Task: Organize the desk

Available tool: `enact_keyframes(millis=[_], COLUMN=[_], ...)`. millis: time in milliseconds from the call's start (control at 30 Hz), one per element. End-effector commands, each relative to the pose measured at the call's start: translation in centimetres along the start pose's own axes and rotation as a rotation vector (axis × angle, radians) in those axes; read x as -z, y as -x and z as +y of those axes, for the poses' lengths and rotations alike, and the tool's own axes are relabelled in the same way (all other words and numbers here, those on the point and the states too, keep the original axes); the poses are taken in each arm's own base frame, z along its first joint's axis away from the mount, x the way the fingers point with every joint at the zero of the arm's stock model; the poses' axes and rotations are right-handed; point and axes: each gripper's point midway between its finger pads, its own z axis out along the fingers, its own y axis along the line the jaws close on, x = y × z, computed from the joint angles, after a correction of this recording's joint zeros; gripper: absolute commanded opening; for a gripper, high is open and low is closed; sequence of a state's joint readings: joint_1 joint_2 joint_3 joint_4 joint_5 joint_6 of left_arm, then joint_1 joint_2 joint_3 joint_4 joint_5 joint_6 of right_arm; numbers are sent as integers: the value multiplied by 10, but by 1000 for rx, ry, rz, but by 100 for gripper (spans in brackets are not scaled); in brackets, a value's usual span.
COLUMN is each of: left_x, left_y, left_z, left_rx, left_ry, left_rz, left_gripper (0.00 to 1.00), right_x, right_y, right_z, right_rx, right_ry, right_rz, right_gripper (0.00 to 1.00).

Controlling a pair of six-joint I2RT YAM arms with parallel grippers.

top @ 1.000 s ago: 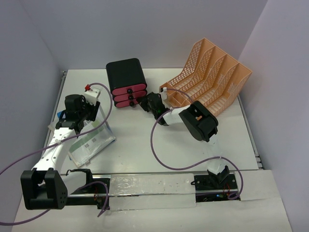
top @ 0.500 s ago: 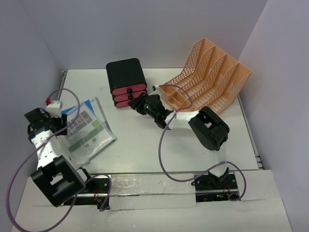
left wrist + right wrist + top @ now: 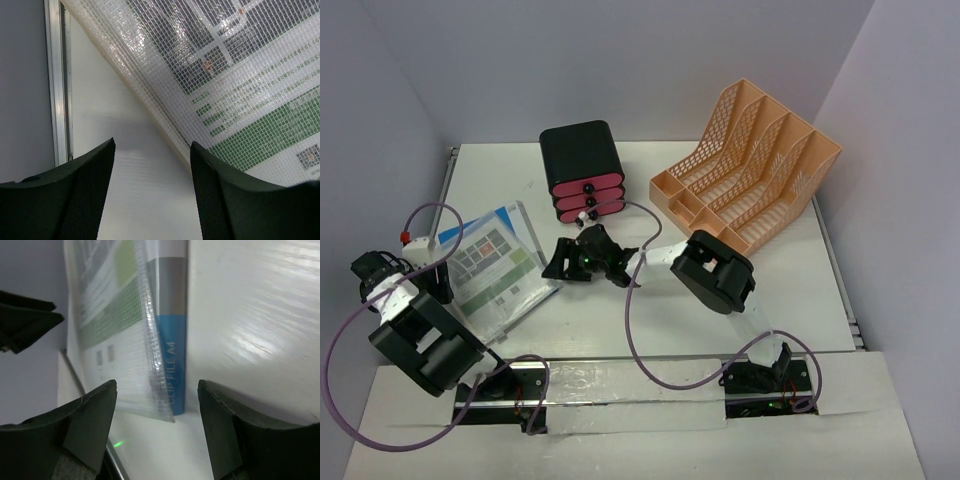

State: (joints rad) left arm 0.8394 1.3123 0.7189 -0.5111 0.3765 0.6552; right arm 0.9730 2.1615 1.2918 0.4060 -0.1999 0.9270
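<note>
The white desk (image 3: pixel 650 320) carries a clear mesh file pouch (image 3: pixel 495 262) of printed sheets, lying flat at the left. My left gripper (image 3: pixel 432 285) is open and empty, low at the pouch's left edge. In the left wrist view (image 3: pixel 152 165) its jaws frame bare desk, with the pouch (image 3: pixel 240 85) ahead to the right. My right gripper (image 3: pixel 560 265) is open and empty, just right of the pouch and pointing at it. In the right wrist view (image 3: pixel 157 415) the blue strip (image 3: pixel 172 365) of a clip file under the pouch lies ahead between the jaws, untouched.
A black drawer box with pink drawers (image 3: pixel 582 170) stands at the back centre. A peach-orange mesh file rack (image 3: pixel 750 165) stands at the back right. The desk's metal rail (image 3: pixel 57 80) runs along the left edge. Purple cables loop over the front of the desk.
My left arm has drawn back off the pouch to the desk's left edge. My right gripper has swung from beside the rack and drawers leftward to the pouch's right edge. The pouch now lies uncovered.
</note>
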Motion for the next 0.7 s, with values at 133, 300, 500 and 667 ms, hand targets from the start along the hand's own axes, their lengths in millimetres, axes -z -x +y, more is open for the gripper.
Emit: enact_keyframes(millis=[133,300,500,667], left_x=[-6,-6,-4,-6], left_y=[8,6,9,9], left_z=[4,3,1,-2], left_rx=[-6,-10,-18,-15], left_ry=[0,-2,-10,-21], left_rz=[-42,-42,-52,-58], left_gripper=[68,69,69,69], right_x=[-15,-8,5,12], right_y=[-24,-28,-30,-35], right_z=[8,10,24,33], right_rx=[14,12,-1,-27], right_ry=[48,66,116,156], right_rz=[101,87,92,96], right_gripper=[67,49,44,40])
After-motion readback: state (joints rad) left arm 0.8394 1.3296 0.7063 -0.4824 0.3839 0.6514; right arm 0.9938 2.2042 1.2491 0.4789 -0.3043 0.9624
